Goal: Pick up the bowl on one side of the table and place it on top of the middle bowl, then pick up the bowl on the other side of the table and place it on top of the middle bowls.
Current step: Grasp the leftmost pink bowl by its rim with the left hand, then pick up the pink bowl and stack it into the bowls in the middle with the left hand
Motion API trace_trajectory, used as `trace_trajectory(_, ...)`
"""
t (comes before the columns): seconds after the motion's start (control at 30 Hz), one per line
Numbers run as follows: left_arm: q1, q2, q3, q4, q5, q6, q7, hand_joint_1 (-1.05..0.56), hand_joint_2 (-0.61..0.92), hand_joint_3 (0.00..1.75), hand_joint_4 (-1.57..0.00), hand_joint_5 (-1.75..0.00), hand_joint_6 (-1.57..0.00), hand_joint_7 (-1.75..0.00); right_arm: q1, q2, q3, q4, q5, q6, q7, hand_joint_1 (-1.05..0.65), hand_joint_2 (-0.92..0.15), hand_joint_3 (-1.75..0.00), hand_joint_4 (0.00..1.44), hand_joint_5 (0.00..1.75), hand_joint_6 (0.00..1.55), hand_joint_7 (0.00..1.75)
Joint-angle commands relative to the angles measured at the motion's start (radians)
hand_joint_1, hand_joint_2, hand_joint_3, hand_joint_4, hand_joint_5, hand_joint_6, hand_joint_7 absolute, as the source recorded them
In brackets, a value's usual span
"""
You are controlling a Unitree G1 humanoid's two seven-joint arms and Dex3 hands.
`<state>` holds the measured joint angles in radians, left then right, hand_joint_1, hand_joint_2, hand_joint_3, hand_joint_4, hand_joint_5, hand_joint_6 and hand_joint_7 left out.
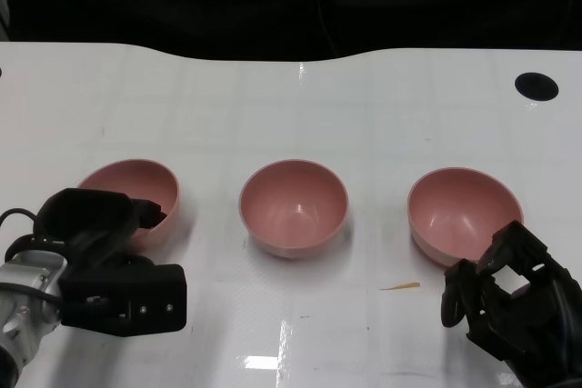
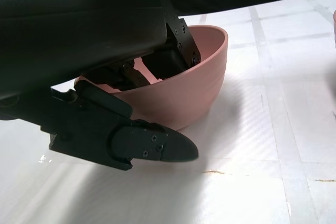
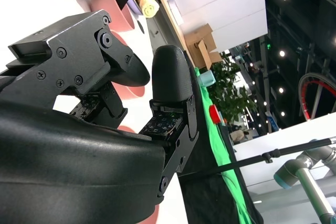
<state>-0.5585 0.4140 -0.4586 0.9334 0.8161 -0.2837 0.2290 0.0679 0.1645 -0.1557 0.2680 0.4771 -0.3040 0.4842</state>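
Three pink bowls stand in a row: left bowl (image 1: 136, 190) not yet gripped, its rim between the left hand's open fingers, middle bowl (image 1: 293, 206) and right bowl (image 1: 462, 213) hold nothing. Right hand (image 1: 509, 302) grasps nothing, fingers apart.

Left hand (image 1: 109, 256): matte black, blocky, small screws; silver forearm (image 1: 23, 311), black cable (image 1: 14, 217). Right hand (image 1: 514, 302): black.

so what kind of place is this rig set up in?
Probably a robotics lab or demo hall, not a home: a bare white table with three identical pink bowls, another robot arm in the background, cardboard boxes and dark-ceiling spotlights.
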Motion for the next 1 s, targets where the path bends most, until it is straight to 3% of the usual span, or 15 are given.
trace_trajectory(0.03, -0.008, -0.006, -0.026, 0.073, 0.002, -0.001, 0.027, -0.3, 0.92, 0.3, -0.87, -0.05, -0.88, -0.03, 0.006, -0.004, -0.007, -0.004, 0.006, -0.012, 0.004, -0.03, -0.53, -1.22, 0.97, 1.75, 0.72, 1.64)
trace_trajectory(0.2, -0.014, -0.027, -0.012, 0.141, -0.049, -0.024, 0.059, -0.19, 0.92, 0.34, -0.93, -0.05, -0.93, -0.05, 0.008, -0.003, -0.007, -0.004, 0.006, -0.016, 0.006, -0.03, -0.53, -1.23, 0.97, 1.75, 0.72, 1.65)
trace_trajectory(0.27, -0.006, -0.031, 0.006, 0.143, -0.083, -0.047, 0.078, -0.12, 0.92, 0.27, -1.07, -0.11, -1.04, -0.09, 0.01, -0.004, -0.006, -0.008, 0.003, -0.016, 0.004, -0.03, -0.53, -1.24, 0.97, 1.75, 0.72, 1.65)
trace_trajectory(0.3, -0.003, -0.032, 0.011, 0.141, -0.095, -0.054, 0.09, -0.11, 0.92, 0.25, -1.04, -0.37, -1.1, -0.12, 0.011, -0.004, -0.006, -0.009, 0.003, -0.017, 0.005, -0.03, -0.53, -1.24, 0.97, 1.75, 0.72, 1.65)
trace_trajectory(0.33, 0.0, -0.032, 0.014, 0.135, -0.102, -0.053, 0.098, -0.09, 0.92, 0.23, -0.9, -0.82, -1.14, -0.19, 0.012, -0.004, -0.005, -0.011, 0.002, -0.015, 0.002, -0.04, -0.53, -1.24, 0.97, 1.75, 0.72, 1.65)
trace_trajectory(0.37, 0.007, -0.031, 0.019, 0.118, -0.109, -0.054, 0.111, -0.08, 0.92, 0.21, -0.74, -1.34, -0.93, -0.75, 0.012, -0.005, -0.006, -0.012, 0.008, -0.01, 0.007, -0.04, -0.53, -1.24, 0.97, 1.75, 0.72, 1.65)
trace_trajectory(0.4, 0.013, -0.027, 0.022, 0.1, -0.115, -0.055, 0.12, -0.06, 0.92, 0.22, -0.69, -1.54, -0.71, -1.23, 0.011, -0.005, -0.007, -0.01, 0.014, -0.007, 0.012, -0.03, -0.54, -1.24, 0.97, 1.75, 0.71, 1.65)
trace_trajectory(0.43, 0.018, -0.025, 0.024, 0.087, -0.119, -0.055, 0.126, -0.04, 0.92, 0.22, -0.67, -1.66, -0.56, -1.54, 0.01, -0.005, -0.008, -0.009, 0.018, -0.005, 0.016, -0.03, -0.54, -1.25, 0.97, 1.75, 0.71, 1.65)
trace_trajectory(0.5, 0.035, -0.003, 0.038, 0.018, -0.138, -0.06, 0.101, -0.03, 0.92, 0.26, -0.66, -1.72, -0.49, -1.69, 0.01, -0.007, -0.009, -0.008, 0.011, -0.004, 0.007, -0.03, -0.53, -1.24, 0.97, 1.75, 0.71, 1.64)
trace_trajectory(0.57, 0.05, 0.019, 0.053, -0.054, -0.157, -0.063, 0.065, 0.0, 0.92, 0.26, -0.64, -1.74, -0.47, -1.73, 0.011, -0.009, -0.008, -0.013, 0.003, 0.001, -0.004, -0.03, -0.54, -1.23, 0.97, 1.75, 0.72, 1.64)
trace_trajectory(0.73, 0.085, 0.077, 0.096, -0.268, -0.192, -0.026, -0.065, 0.03, 0.89, 0.24, -0.65, -1.75, -0.5, -1.74, 0.008, -0.014, -0.009, -0.011, 0.013, 0.006, 0.007, -0.02, -0.54, -1.24, 0.97, 1.75, 0.72, 1.64)
trace_trajectory(0.9, 0.114, 0.114, 0.131, -0.448, -0.2, 0.02, -0.164, 0.04, 0.88, 0.17, -0.64, -1.75, -0.54, -1.62, 0.009, -0.014, -0.008, -0.013, 0.008, 0.005, 0.003, -0.02, -0.55, -1.25, 0.97, 1.75, 0.71, 1.64)
trace_trajectory(1.0, 0.118, 0.14, 0.153, -0.56, -0.209, 0.015, -0.22, 0.07, 0.9, 0.17, -0.64, -1.75, -0.52, -1.68, 0.008, -0.011, -0.01, -0.009, 0.005, -0.001, -0.001, -0.03, -0.55, -1.23, 0.97, 1.75, 0.72, 1.63)
